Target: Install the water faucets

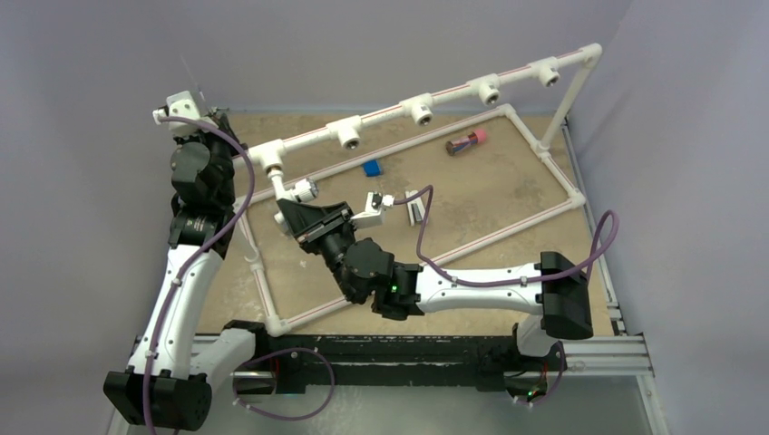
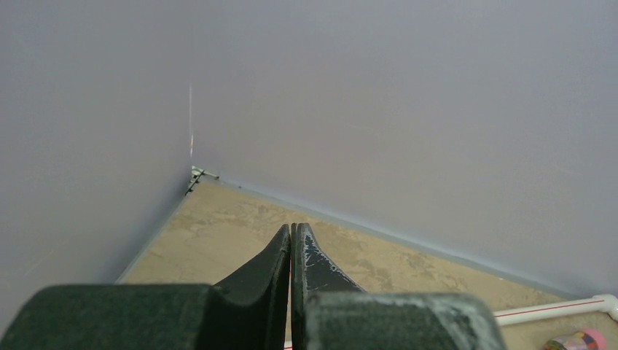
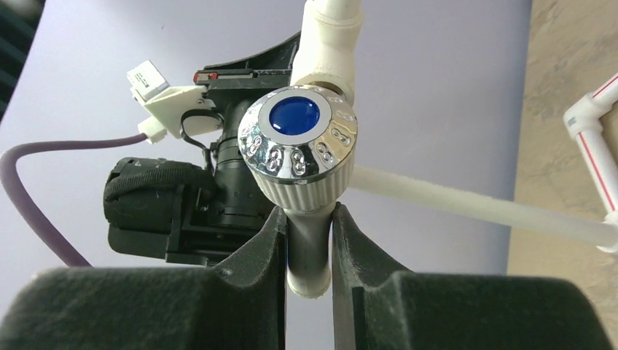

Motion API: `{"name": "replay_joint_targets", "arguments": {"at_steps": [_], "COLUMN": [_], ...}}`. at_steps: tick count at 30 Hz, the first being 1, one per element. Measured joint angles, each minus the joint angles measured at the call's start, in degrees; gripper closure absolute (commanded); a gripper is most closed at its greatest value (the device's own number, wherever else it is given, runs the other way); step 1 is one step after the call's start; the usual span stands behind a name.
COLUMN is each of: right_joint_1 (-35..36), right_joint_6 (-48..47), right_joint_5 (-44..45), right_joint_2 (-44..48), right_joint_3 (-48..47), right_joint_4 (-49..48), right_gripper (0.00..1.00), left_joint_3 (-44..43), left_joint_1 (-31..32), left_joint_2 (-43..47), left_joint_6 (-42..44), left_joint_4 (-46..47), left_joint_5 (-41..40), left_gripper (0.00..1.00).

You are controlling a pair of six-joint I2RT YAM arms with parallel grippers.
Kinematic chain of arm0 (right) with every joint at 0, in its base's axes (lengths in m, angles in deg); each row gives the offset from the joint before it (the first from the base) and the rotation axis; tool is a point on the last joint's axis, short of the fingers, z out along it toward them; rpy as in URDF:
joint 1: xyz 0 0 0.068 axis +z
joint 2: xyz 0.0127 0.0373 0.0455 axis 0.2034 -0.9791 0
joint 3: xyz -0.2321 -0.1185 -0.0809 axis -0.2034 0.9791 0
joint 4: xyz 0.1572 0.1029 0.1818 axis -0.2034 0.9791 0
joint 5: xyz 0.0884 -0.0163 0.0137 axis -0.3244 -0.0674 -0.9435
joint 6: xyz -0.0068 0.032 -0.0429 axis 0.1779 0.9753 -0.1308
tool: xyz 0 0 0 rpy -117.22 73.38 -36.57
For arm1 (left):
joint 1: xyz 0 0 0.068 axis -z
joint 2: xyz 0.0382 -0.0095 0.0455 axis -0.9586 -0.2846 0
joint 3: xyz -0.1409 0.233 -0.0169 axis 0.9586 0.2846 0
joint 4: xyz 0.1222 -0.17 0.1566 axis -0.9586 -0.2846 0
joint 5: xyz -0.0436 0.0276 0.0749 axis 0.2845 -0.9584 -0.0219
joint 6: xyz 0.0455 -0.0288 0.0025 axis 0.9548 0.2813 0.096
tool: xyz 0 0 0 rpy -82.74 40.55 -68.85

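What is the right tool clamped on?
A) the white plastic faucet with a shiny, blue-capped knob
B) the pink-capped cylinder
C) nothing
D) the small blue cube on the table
A: the right wrist view shows the right tool pinching the white plastic faucet.

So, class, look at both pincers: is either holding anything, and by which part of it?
The right pincer holds a water faucet by the white stem just below its knob. The left pincer is shut on nothing.
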State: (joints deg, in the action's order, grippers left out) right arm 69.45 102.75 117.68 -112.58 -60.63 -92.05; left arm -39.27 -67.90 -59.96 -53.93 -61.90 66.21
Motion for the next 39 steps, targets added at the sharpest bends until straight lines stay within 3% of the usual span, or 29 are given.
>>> {"name": "replay_joint_targets", "arguments": {"at_steps": [2, 4, 11, 20, 31, 39], "right_joint_1": [-0.2, -0.2, -0.7, -1.8, -1.9, -1.9], "right_joint_6": [1.6, 2.8, 5.5, 7.8, 7.0, -2.4], "right_joint_5": [-0.5, -1.0, -2.6, -8.1, -11.5, -13.3], "right_joint_2": [0.0, 0.0, 0.1, 0.1, 2.7, 12.1], "right_joint_3": [0.4, 0.6, 1.5, 1.6, 5.9, 14.7], "right_joint_4": [-0.5, -0.7, -1.5, -2.1, -5.1, -5.1], "right_gripper": [1.00, 0.88, 0.67, 0.53, 0.20, 0.13], "left_joint_3": [0.1, 0.1, 0.2, 0.4, 0.4, 0.4], "left_joint_1": [0.0, -0.1, -0.3, 0.0, 0.1, 0.1], "left_joint_2": [0.1, 0.1, 0.2, 0.7, 0.8, 0.7], "left_joint_6": [0.0, 0.0, 0.0, 0.0, 0.0, 0.0], "left_joint_4": [0.1, 0.0, 0.0, -0.7, -0.9, -0.9], "left_joint_5": [0.0, 0.0, 0.0, 0.4, 0.7, 0.7], "left_gripper": [1.00, 1.00, 1.00, 1.00, 1.00, 1.00]}}
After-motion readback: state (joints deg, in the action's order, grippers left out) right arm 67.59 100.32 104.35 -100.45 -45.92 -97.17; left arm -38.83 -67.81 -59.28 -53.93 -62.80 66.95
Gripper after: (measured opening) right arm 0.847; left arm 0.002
